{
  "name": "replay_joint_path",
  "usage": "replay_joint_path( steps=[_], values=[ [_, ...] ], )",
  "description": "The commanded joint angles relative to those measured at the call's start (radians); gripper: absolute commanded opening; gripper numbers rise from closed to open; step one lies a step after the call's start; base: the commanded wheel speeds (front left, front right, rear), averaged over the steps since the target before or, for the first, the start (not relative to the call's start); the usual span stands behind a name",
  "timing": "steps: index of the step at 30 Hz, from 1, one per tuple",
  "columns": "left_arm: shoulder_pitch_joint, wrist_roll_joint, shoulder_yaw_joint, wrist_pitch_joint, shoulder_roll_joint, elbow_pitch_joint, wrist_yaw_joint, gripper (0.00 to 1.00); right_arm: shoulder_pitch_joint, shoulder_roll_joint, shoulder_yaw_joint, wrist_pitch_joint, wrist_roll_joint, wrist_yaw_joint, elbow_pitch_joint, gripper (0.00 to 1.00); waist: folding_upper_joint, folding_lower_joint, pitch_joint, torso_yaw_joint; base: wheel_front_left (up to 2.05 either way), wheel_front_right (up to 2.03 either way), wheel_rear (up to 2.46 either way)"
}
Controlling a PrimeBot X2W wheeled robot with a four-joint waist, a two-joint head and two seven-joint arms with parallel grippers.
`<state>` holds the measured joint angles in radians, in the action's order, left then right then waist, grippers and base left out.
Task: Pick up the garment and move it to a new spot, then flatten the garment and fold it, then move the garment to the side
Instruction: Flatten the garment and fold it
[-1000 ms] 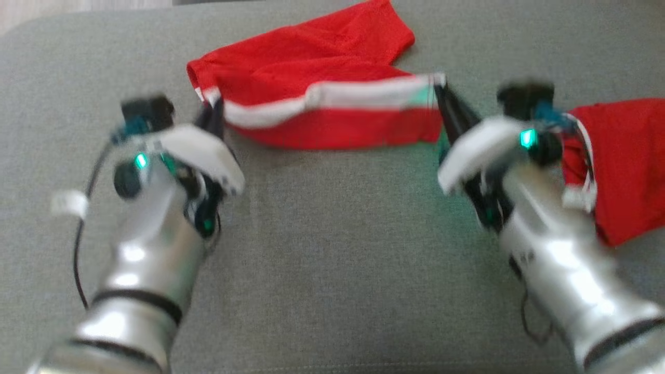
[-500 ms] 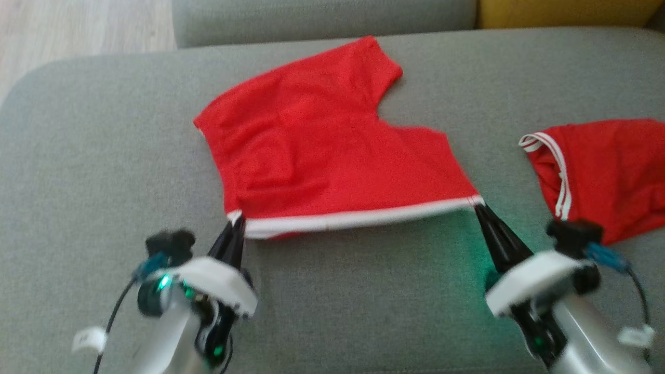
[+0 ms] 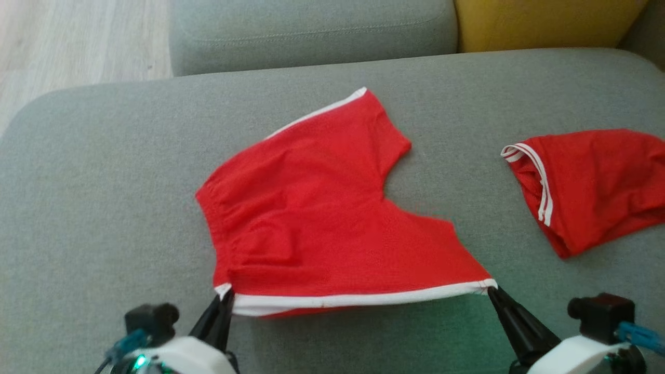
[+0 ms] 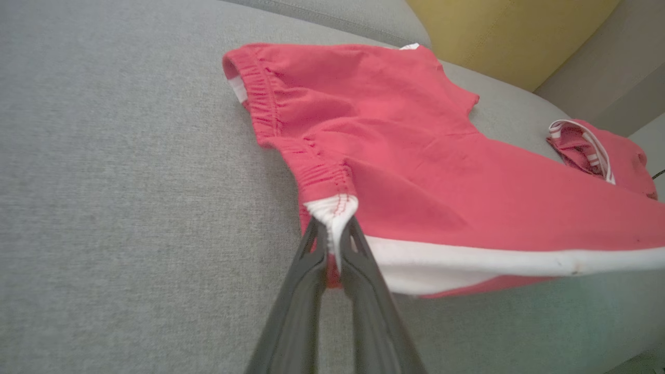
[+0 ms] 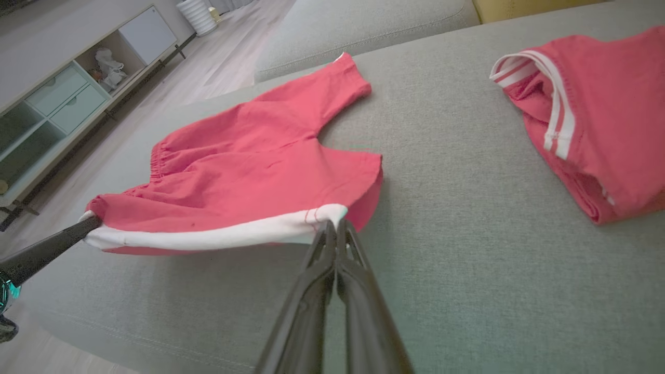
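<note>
A broad grey sofa cushion (image 3: 104,171) takes up most of the space, with pale wood floor (image 3: 78,36) beyond its far left corner and a yellow cushion (image 3: 545,23) at the far right.

The red shorts (image 3: 311,218) lie spread near the middle of the grey cushion, towards its near edge. Their long axis runs left to right. The gathered waistband (image 4: 270,104) faces the robot's left and the legs point right, with the far leg splaying diagonally away towards the sofa back. The white stripe (image 3: 363,299) along the near side is pulled taut in a straight line and held slightly off the fabric.

A second red garment (image 3: 597,187) with white trim lies crumpled well to the right, apart from the shorts.

The left claw (image 3: 227,297) is pinching the stripe's waistband corner between its nearly closed fingers. The right claw (image 3: 492,291) is pressed together on the stripe's other end, at the near leg's hem.
</note>
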<state>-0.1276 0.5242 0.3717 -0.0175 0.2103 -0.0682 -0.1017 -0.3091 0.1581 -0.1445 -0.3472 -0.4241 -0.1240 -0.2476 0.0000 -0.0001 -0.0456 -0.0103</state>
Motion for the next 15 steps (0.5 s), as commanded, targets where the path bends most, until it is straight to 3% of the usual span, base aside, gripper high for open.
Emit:
replay_joint_path(
  steps=[1, 7, 15],
  values=[
    [0.015, 0.008, -0.047, -0.004, 0.022, 0.074, -0.019, 0.0, 0.013, 0.003, -0.002, -0.022, 0.011, -0.007, -0.07, 0.0, 0.0, 0.0001, 0.003, -0.004, 0.0, 0.0, 0.0],
    [-0.044, 0.006, -0.056, -0.056, 0.04, 0.207, -0.074, 0.0, -0.014, -0.045, 0.042, -0.08, 0.017, -0.007, -0.153, 0.0, 0.0, 0.0001, 0.01, 0.003, 0.0, 0.0, 0.0],
    [0.066, 0.007, -0.056, -0.07, 0.039, 0.194, -0.056, 0.0, 0.184, -0.024, 0.048, -0.027, -0.018, -0.007, -0.034, 0.0, 0.0, 0.0001, -0.046, 0.038, 0.0, 0.0, 0.0]
  ],
)
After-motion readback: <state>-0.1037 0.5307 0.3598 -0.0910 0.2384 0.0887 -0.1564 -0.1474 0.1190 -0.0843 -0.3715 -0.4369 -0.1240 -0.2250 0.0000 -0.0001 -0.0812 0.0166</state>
